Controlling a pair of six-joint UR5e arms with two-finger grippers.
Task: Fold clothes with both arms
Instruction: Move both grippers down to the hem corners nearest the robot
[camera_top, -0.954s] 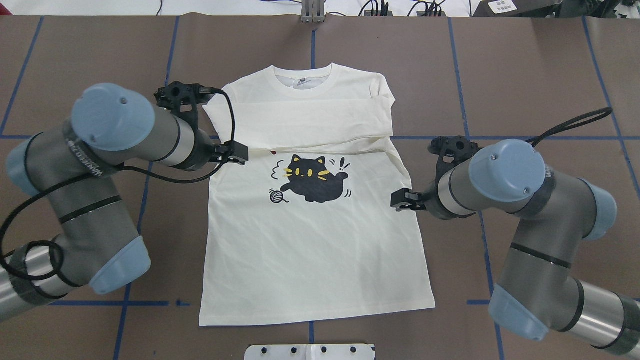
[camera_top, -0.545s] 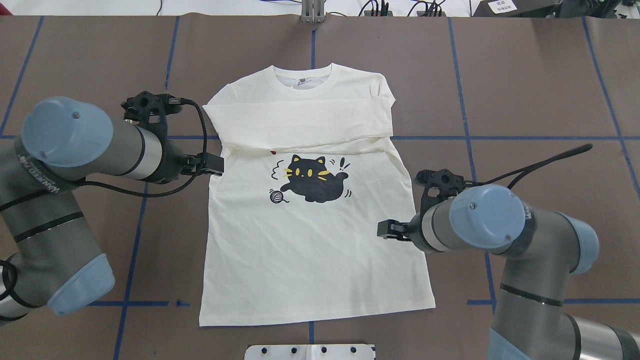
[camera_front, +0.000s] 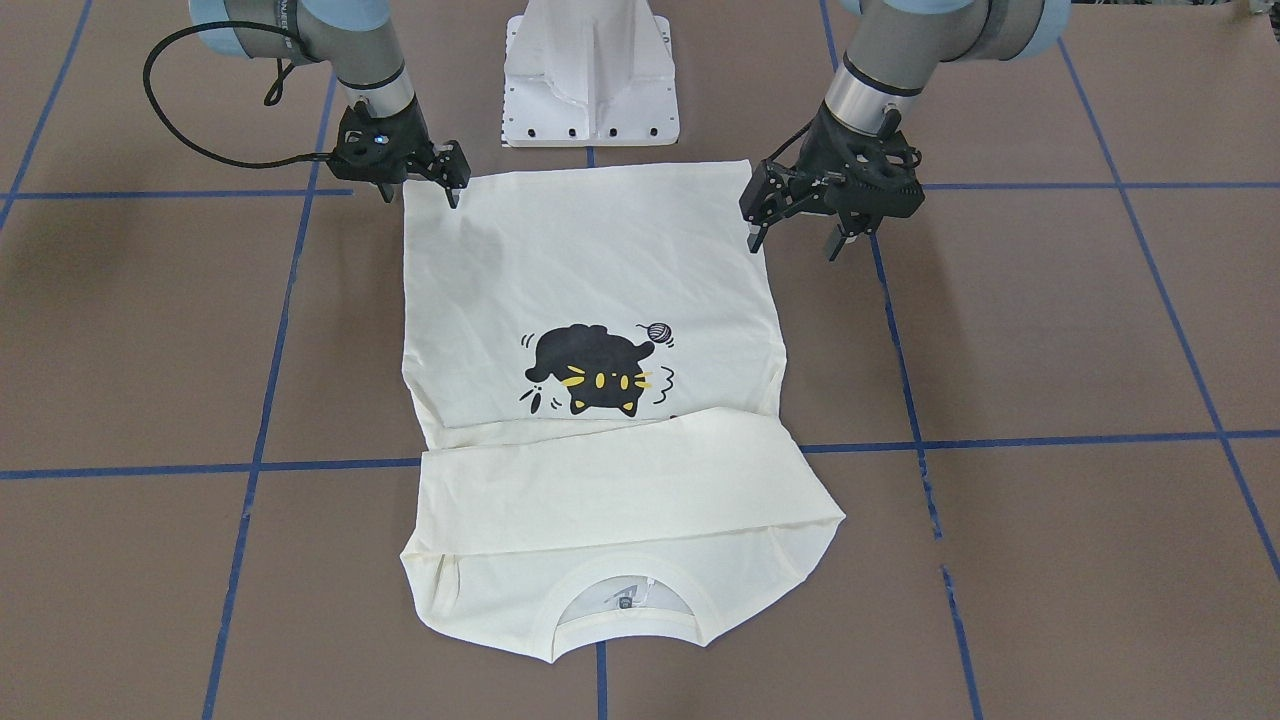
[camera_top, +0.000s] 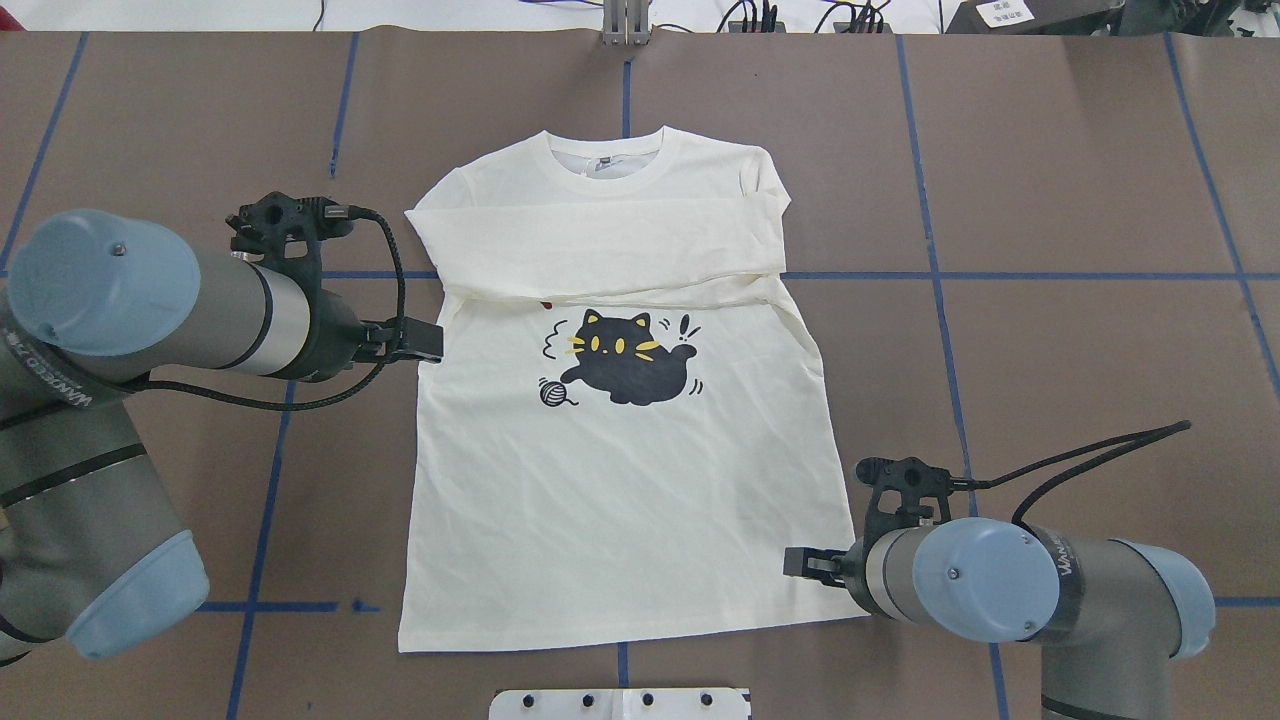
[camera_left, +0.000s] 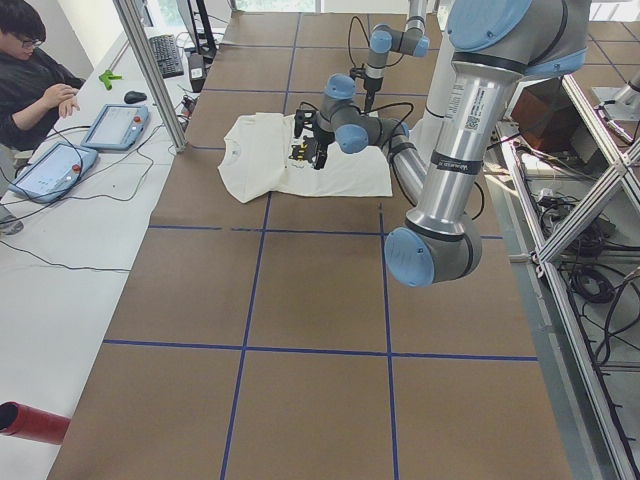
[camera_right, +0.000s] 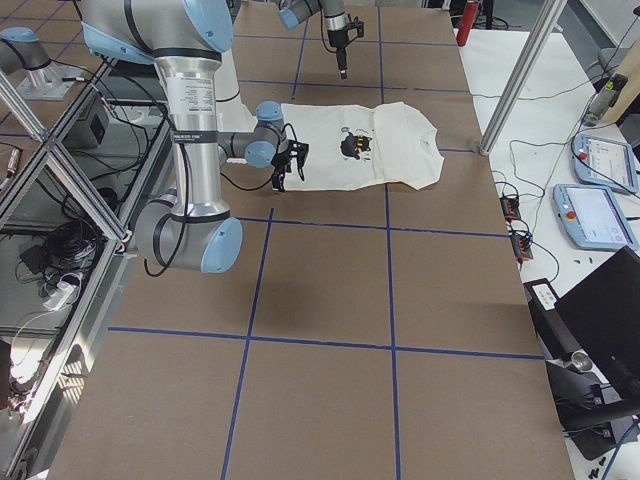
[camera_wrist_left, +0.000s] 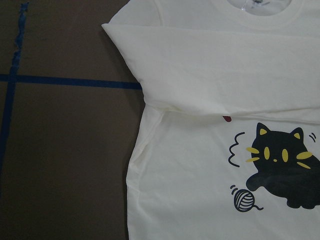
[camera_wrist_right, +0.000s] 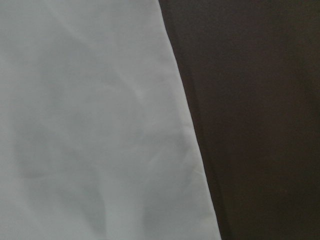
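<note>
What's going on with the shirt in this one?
A cream cat-print shirt lies flat, front up, its sleeves already folded across the chest. The right gripper sits low at one hem corner, open. The left gripper, also open, hangs higher beside the opposite edge. Neither holds cloth yet.

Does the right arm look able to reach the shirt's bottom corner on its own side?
Probably yes: the right gripper hangs open right by the hem corner of the shirt, with nothing between them.

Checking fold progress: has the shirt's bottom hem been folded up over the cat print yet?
No, the shirt lies with its hem flat near the robot, and the cat print shows uncovered.
</note>
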